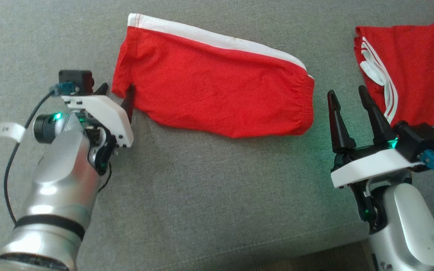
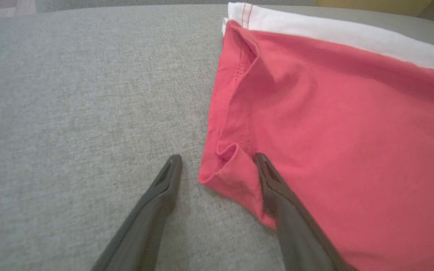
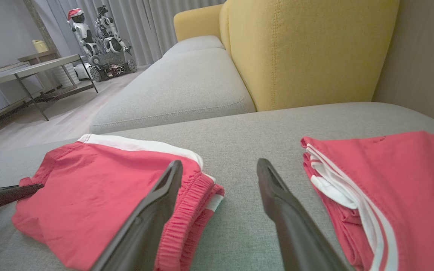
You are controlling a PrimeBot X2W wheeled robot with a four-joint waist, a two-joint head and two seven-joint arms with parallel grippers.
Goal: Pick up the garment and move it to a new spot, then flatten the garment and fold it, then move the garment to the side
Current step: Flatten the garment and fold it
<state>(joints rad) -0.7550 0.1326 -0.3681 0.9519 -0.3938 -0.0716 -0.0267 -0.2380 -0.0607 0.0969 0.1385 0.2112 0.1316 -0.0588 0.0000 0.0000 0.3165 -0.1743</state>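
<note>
The garment [image 1: 209, 82], red shorts with a white side band and an elastic waistband, lies folded flat on the grey sofa cushion [image 1: 202, 195]. My left gripper [image 1: 117, 90] stands open at its left hem corner. In the left wrist view, that gripper [image 2: 217, 158] has one finger over the garment [image 2: 333, 131] and the other on bare cushion, with the curled corner between them. My right gripper [image 1: 347, 92] is open just right of the waistband, above bare cushion. In the right wrist view, it [image 3: 220, 163] points between the garment [image 3: 100, 188] and another red piece.
A second red garment with white stripes [image 1: 413, 64] lies folded at the far right [image 3: 390, 180]. A yellow backrest [image 3: 307, 49] rises behind, with another grey cushion [image 3: 187, 86] beyond. A low table [image 3: 40, 64] and robot figures [image 3: 96, 34] stand on the floor.
</note>
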